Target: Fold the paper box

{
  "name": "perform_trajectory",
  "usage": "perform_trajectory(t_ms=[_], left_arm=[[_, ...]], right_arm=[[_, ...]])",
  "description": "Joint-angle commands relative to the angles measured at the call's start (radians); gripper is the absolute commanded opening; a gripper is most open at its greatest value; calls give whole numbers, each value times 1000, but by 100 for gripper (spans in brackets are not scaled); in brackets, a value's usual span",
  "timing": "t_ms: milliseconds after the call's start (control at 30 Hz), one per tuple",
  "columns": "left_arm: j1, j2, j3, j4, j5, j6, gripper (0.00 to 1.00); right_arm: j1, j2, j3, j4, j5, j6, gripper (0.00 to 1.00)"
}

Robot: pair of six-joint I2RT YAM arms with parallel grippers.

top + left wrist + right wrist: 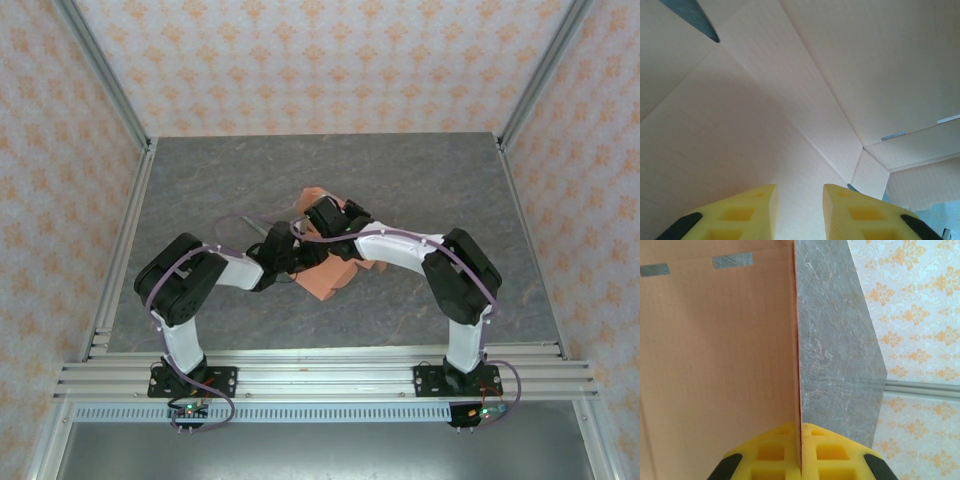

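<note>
Card, thin and salmon-orange, is sitting mid-table in the overhead view: the paper box [332, 275] is lying partly folded on the grey table [200, 190], with the left end effector [292, 262] and the right end effector [328, 216] both crowding over it.

From the left wrist, the yellow fingers [757, 210] are standing apart with nothing between them, and the creased panels of the paper box [790, 100] are looming just ahead.

From the right wrist, the right end effector [801, 455] is clamping one panel of the paper box [715, 365] edge-on, its fingers pressed together on the card.

I'm guessing it is going to handle light and floppy, denting easily. Pinching a panel edge close to a fold line is looking safest.
</note>
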Motion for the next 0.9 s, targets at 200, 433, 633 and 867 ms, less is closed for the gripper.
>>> perform_trajectory(t_ms=[200, 433, 633, 867], left_arm=[[97, -240, -69, -237, -70, 212, 37], [152, -391, -35, -361, -34, 270, 41], [163, -464, 19, -475, -57, 379, 47], [162, -370, 28, -394, -20, 537, 50]], right_arm=[[-54, -96, -27, -11, -225, -116, 1], [-113, -188, -35, -72, -441, -158, 2], [-179, -242, 28, -221, -626, -140, 2], [-263, -251, 128, -403, -843, -106, 1]])
